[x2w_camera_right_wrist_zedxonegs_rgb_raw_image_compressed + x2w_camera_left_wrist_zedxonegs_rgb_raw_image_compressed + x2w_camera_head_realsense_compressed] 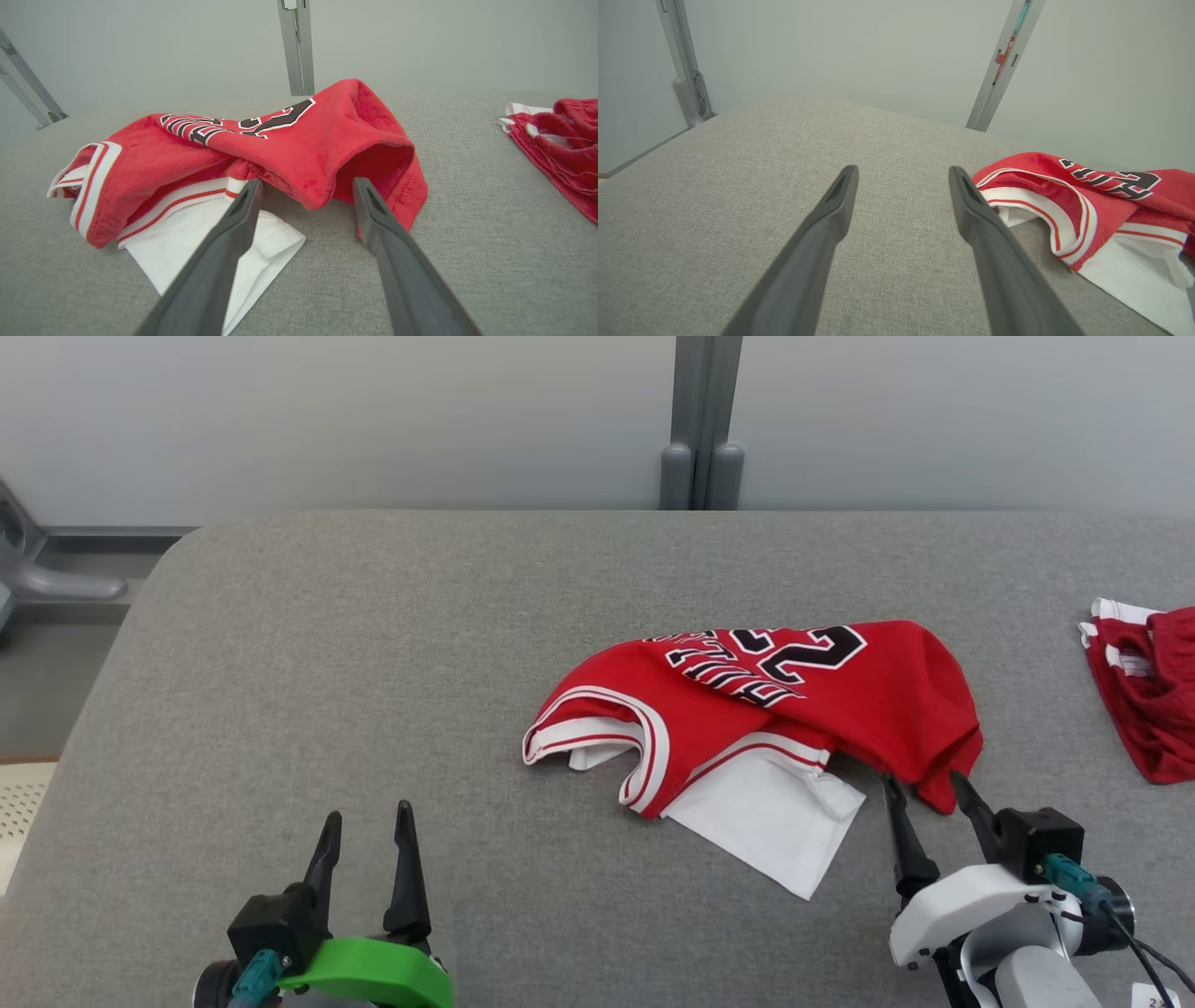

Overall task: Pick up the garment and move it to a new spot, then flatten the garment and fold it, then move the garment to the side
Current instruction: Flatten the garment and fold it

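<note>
Because the jersey (pixel 747 709) lies crumpled right of centre on the surface (pixel 373 616), my right claw (pixel 922 784) stands spread at its lower right hem, grasping nothing, placed, I judge, to pinch there. My left claw (pixel 367 814), likewise unclenched, rests lower left, well apart.

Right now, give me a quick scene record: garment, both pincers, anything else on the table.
garment: red jersey, crumpled, white panel showing, centre-right of table
left pincer: open, empty, apart from jersey
right pincer: open, tips at jersey's near right corner, not clamped
other: second red garment, bunched at table's right edge
fold state: not flattened yet
</note>
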